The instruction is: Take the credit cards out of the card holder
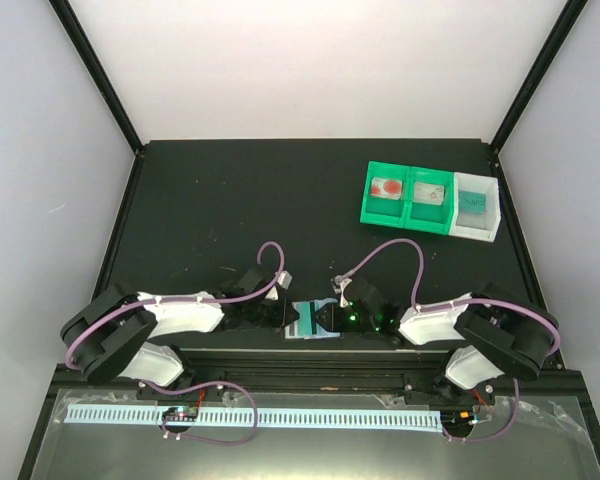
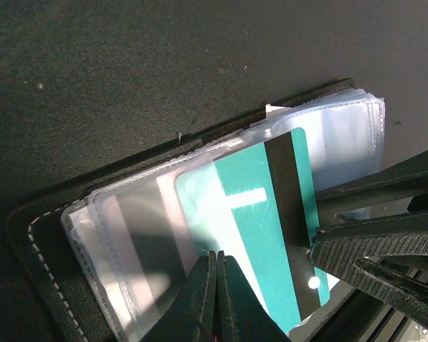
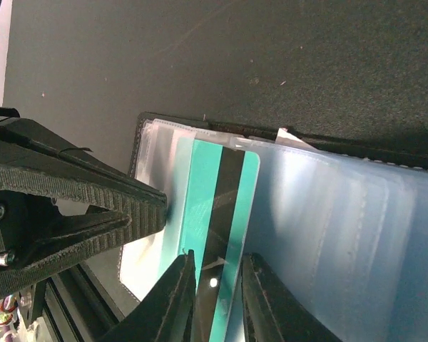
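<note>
the teal card (image 2: pixel 250 235) is glossy plastic with a dark stripe. the card holder (image 2: pixel 50 242) looks like black stitched leather, its sleeves (image 2: pixel 342 142) clear shiny plastic. the worktop (image 2: pixel 128 71) is matt, faintly grainy black.

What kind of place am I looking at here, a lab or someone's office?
Probably a robot lab test cell: plain white walls, a black frame, left arm and right arm bolted at a black table, a green-and-white tray.
</note>
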### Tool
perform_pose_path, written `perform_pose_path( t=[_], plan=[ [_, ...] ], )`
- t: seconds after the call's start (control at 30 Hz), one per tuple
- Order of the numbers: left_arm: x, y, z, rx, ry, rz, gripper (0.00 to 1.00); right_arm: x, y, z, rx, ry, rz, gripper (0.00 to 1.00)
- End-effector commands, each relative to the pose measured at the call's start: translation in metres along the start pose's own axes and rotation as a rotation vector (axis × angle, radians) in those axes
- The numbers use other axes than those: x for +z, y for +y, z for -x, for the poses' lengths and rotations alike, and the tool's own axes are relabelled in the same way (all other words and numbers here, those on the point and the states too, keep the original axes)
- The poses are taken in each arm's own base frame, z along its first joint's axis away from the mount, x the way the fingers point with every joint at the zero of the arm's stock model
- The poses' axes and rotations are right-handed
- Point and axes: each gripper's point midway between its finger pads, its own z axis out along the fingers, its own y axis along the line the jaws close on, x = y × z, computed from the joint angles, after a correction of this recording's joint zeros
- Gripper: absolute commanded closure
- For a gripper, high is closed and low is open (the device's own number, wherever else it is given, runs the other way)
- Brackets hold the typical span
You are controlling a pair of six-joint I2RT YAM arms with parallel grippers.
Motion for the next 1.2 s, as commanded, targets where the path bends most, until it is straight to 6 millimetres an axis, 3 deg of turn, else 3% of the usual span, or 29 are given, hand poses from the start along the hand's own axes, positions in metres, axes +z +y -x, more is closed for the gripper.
perform_pose_path(
  t=[0.0, 0.2, 0.4, 0.63, 0.7, 0.87, 1.17],
  plan=[
    [0.006, 0.019, -0.013, -0.018, 0.030, 0.060, 0.99, 0.002, -0.008, -0.003, 0.014, 0.008, -0.020, 0.82],
    [0.005, 0.021, -0.015, -0.029, 0.025, 0.058, 0.98, -0.004, -0.005, 0.002, 0.006, -0.014, -0.021, 0.99],
    [-0.003, 0.010, -0.009, -0.018, 0.002, 0.035, 0.86, -0.018, -0.007, 0.006, 0.019, -0.051, -0.046, 0.99],
    [-0.018, -0.025, 0.012, 0.056, -0.059, -0.009, 0.78, -0.041, -0.004, 0.015, 0.049, -0.079, -0.106, 0.99],
    [-0.028, -0.040, 0.020, 0.090, -0.101, -0.047, 0.76, -0.048, 0.004, 0.018, 0.070, -0.084, -0.094, 0.99],
    [-0.039, -0.055, 0.029, 0.153, -0.123, -0.055, 0.70, -0.065, 0.017, 0.022, 0.180, -0.081, -0.090, 0.99],
    [-0.069, -0.096, 0.033, 0.481, -0.314, -0.067, 0.58, -0.092, 0.032, 0.040, 0.381, -0.111, -0.187, 0.99]
  ],
)
